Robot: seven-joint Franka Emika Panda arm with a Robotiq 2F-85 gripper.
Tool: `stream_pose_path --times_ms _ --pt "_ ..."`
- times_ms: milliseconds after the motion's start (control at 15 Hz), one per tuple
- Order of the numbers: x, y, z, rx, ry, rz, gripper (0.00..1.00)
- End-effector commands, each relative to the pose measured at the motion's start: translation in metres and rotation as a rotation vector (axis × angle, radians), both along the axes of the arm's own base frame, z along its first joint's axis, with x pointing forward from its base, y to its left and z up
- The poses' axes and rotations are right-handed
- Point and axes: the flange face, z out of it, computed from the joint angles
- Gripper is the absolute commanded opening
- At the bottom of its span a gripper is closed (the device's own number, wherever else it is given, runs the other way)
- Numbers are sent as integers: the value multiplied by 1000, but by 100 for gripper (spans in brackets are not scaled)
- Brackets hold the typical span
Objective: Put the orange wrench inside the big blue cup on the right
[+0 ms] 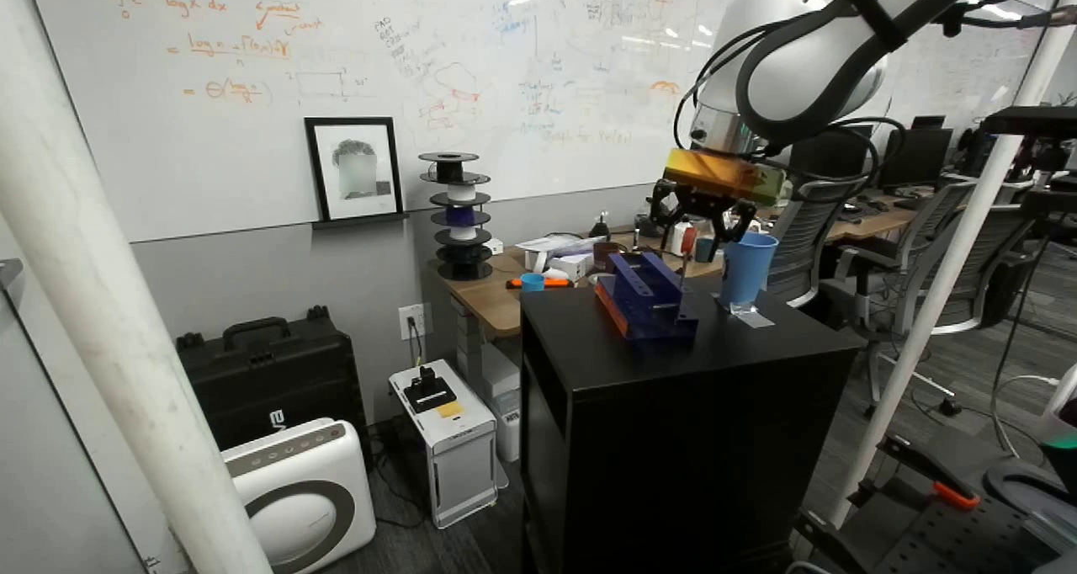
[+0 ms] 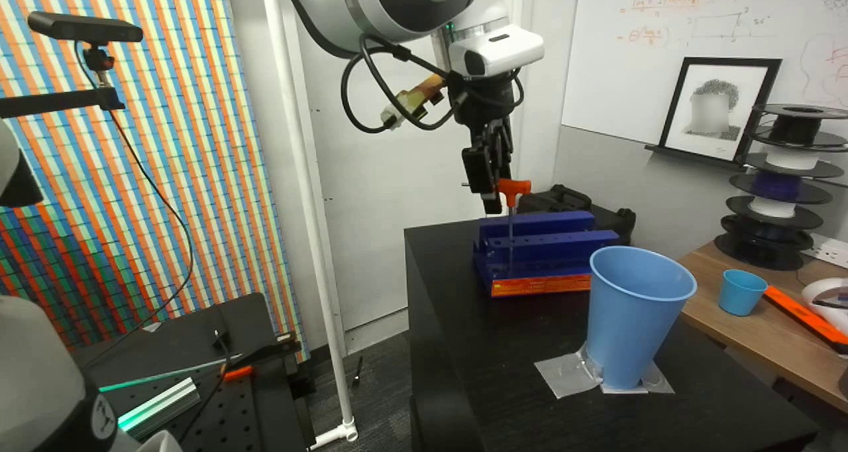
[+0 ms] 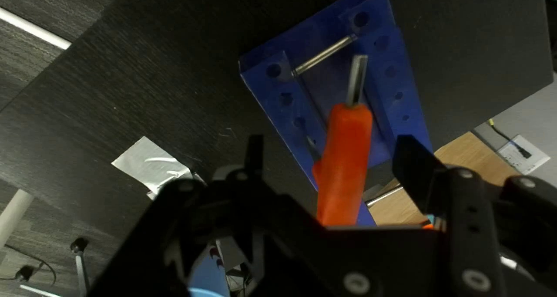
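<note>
The orange wrench, a T-handled tool with a metal shaft, stands upright in a dark blue rack. Its orange handle shows in both exterior views (image 1: 688,241) (image 2: 514,188) and large in the wrist view (image 3: 346,166). My gripper (image 1: 687,239) (image 2: 495,195) (image 3: 330,142) is open and points down at the handle. In the wrist view the handle lies between the two fingers, with a gap on each side. A finger covers part of the handle in an exterior view. The big blue cup (image 1: 749,271) (image 2: 636,319) stands upright beside the rack; part shows in the wrist view (image 3: 206,273).
The dark blue rack (image 1: 646,300) (image 2: 543,241) (image 3: 270,88) sits on a black cabinet top (image 1: 715,355). Silver-grey tape (image 2: 563,374) is at the cup's base. A wooden desk (image 2: 709,319) adjoins, with a small blue cup (image 2: 741,293) and spools (image 2: 772,220).
</note>
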Motion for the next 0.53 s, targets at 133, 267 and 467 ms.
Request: stream_pose_path --times_ms 133,267,467 --pt "-3 -15 19 -26 -35 -19 100" --pt "-1 -20 18 -34 -39 -22 75" --pt "0 -26 15 -31 -46 -20 52"
